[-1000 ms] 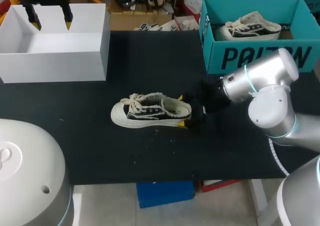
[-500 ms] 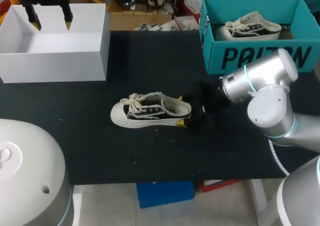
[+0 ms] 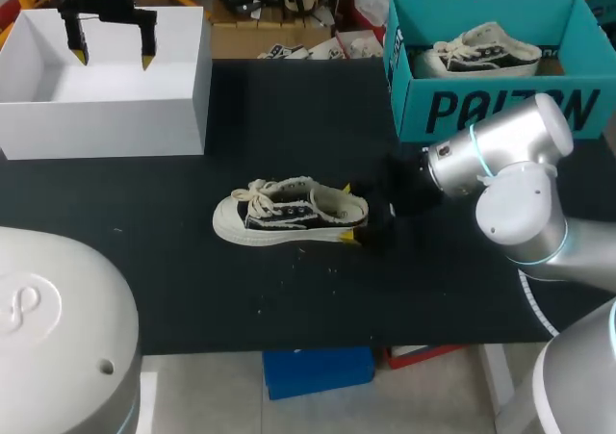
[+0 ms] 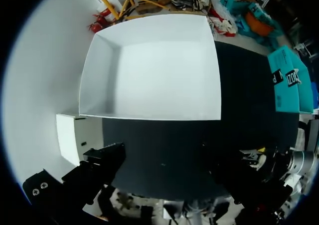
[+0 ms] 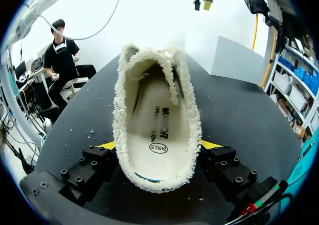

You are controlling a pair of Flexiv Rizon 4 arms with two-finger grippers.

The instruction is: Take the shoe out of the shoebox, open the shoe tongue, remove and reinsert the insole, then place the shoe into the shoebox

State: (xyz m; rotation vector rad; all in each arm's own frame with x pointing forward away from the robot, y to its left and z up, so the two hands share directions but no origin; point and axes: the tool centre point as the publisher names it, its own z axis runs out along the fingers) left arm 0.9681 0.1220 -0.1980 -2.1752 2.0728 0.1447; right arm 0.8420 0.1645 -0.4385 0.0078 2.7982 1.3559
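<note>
Our right hand (image 3: 349,213) clamps the shoe (image 3: 284,211) at its heel, steady on the bench (image 3: 289,107) (for the tongue, probably); our left hand (image 3: 112,57) hangs open over the white box (image 3: 106,116).

Holds the left gripper (image 3: 114,59) high at the far left, fingers pointing down, spread wide, gripping nothing. Has the right arm (image 3: 510,174) stretched in low, right gripper (image 3: 348,213) clamping the shoe (image 3: 289,213) heel, yellow tips on either side of it.

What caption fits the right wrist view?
Right tool clasps the heel of the shoe on the black table, insole showing.
</note>
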